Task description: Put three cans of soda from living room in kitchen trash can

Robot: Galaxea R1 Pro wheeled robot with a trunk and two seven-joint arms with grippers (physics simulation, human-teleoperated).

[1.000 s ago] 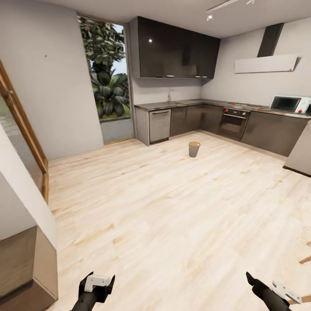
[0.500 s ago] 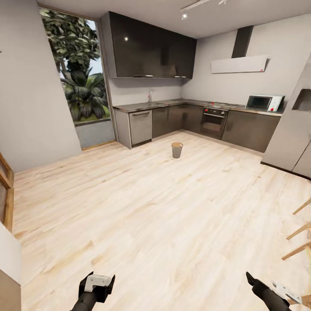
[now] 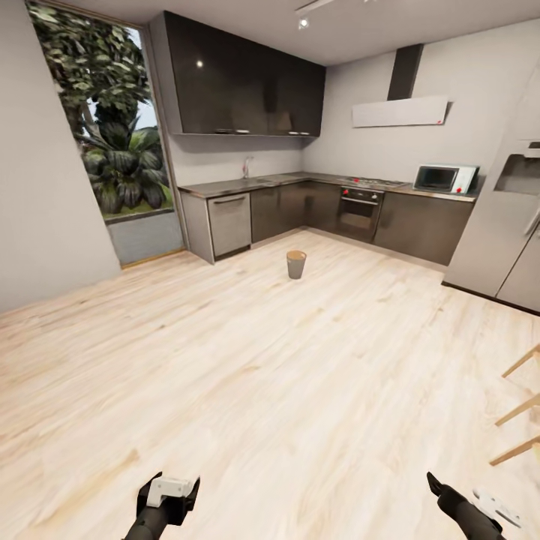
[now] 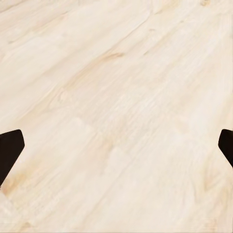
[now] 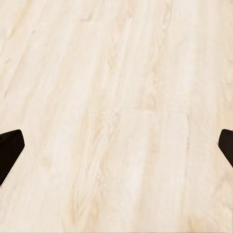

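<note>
The trash can (image 3: 296, 264), a small tapered bin with a brown inside, stands upright on the pale wood floor (image 3: 270, 375) of the kitchen, well ahead of me and slightly right of centre. The soda cans are out of view. My left gripper (image 3: 174, 484) hangs low at the bottom left, and my right gripper (image 3: 448, 495) at the bottom right. In the left wrist view the gripper (image 4: 116, 145) is open over bare floor with nothing between its dark fingertips (image 4: 9, 148). The right wrist view shows the same: open gripper (image 5: 116, 145), fingertips (image 5: 9, 145) wide apart.
Dark grey cabinets (image 3: 300, 210) with a steel counter, tap and built-in oven (image 3: 358, 214) line the far wall. A microwave (image 3: 442, 178) sits on the counter. A pale fridge (image 3: 510, 225) stands at the right. Wooden chair legs (image 3: 517, 409) poke in at the right edge.
The whole picture has shifted: the camera moved on into the kitchen and turned right. The door frame and cabinet at left dropped out, the fridge came more fully into view. Both grippers hold the same pose.
</note>
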